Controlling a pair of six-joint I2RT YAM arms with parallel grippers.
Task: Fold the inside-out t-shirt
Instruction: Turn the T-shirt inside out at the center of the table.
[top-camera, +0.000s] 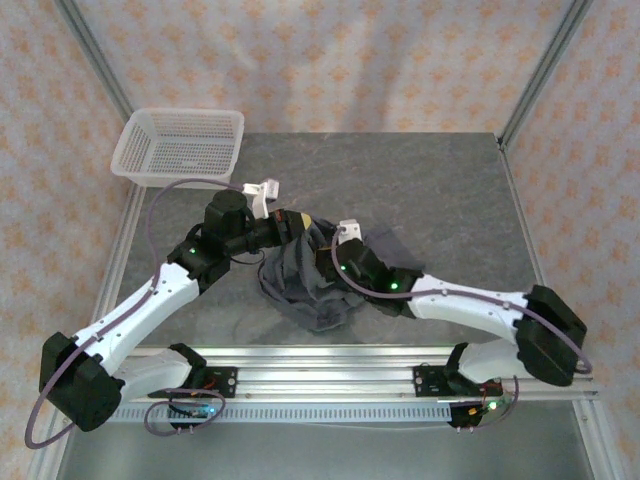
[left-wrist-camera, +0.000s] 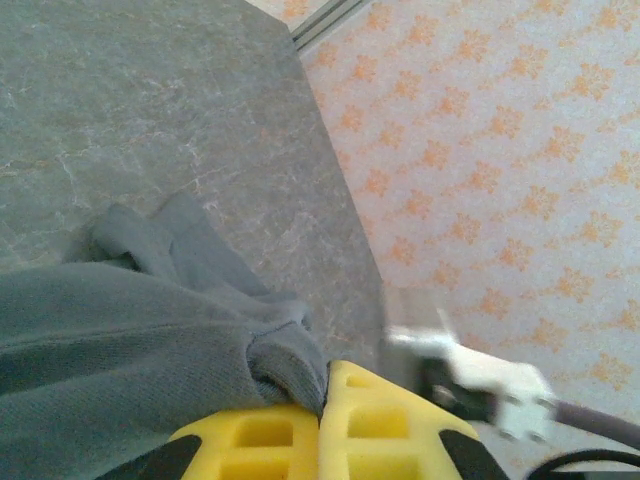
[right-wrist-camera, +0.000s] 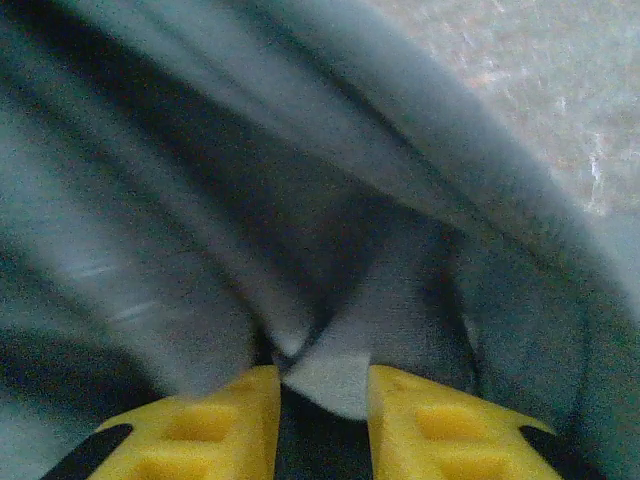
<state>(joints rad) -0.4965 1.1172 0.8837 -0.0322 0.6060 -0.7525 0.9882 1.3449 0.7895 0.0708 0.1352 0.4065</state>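
T-shirt (top-camera: 305, 295) lies in bunched heap near middle of bench (top-camera: 430, 180), between both arms. Right gripper (right-wrist-camera: 322, 385): jaws partly apart, fold of cloth in gap, not visibly clamped. Left gripper (left-wrist-camera: 322, 405): closed tight, pinching shirt edge, cloth draping from it. Step likely opening out heap before folding. Do well: right takes single layer at hem or shoulder, arms draw apart gently, lay flat. Basket (top-camera: 180, 145) at far left corner, well apart.
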